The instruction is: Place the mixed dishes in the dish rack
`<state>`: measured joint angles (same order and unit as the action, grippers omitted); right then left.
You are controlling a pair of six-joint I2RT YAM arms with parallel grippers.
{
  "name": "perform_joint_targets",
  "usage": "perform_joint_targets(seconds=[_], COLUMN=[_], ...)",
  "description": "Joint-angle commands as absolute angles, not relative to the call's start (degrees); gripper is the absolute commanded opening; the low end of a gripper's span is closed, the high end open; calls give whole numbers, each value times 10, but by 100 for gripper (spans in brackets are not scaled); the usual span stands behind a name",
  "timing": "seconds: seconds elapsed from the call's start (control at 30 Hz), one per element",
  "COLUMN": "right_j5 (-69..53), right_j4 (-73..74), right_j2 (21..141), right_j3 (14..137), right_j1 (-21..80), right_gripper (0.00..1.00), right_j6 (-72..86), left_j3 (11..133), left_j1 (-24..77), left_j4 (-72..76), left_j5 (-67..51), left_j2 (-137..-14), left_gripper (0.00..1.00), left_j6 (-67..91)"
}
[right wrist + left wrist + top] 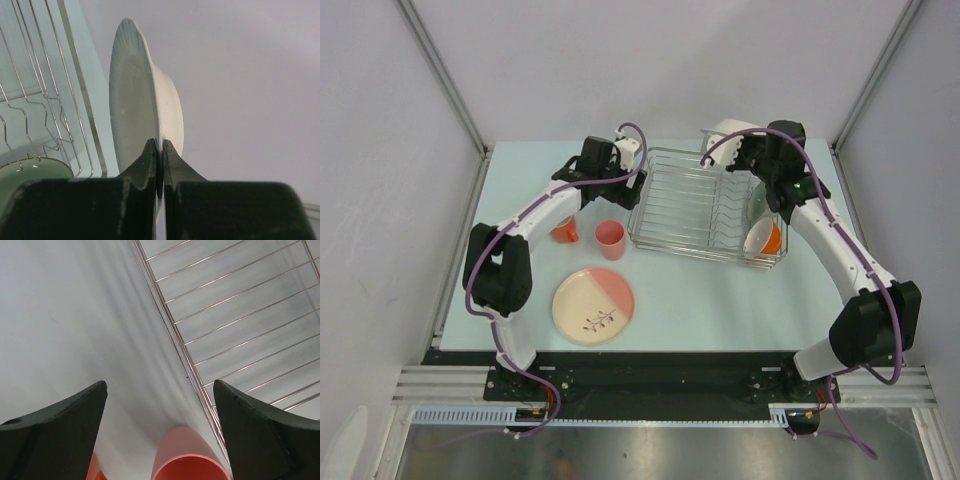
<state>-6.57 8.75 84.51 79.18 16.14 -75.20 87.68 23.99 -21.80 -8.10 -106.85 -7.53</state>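
Observation:
The silver wire dish rack (690,205) stands mid-table. My right gripper (748,152) is shut on the rim of the white plate (725,133) and holds it on edge above the rack's far right corner. In the right wrist view the fingers (150,160) pinch the plate (132,100). A green bowl (758,205) and a pale bowl with an orange inside (764,238) sit in the rack's right end. My left gripper (623,188) is open and empty by the rack's left side, above the small pink cup (610,240). The orange mug (565,230) is partly under my left arm.
The cream-and-pink plate with a leaf sprig (593,305) lies flat near the front. In the left wrist view the pink cup (187,460), a bit of the mug (95,471) and the rack's wires (240,315) show. Grey walls close in the table.

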Motion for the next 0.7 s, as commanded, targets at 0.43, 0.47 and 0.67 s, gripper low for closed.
perform_joint_targets(seconds=[0.43, 0.47, 0.67], right_j5=[-91, -91, -91], right_j4=[-51, -56, -59], right_j2=[850, 853, 872], right_j3=[761, 762, 761], right_j1=[126, 125, 122], right_gripper=[0, 0, 0], right_j6=[-724, -721, -723], left_j3=[875, 875, 869], left_j1=[243, 243, 243], left_j4=[-210, -210, -206], left_j5=[-77, -77, -75], left_j2=[-1063, -1063, -1056], left_gripper=[93, 93, 93], left_j6=[-81, -83, -89])
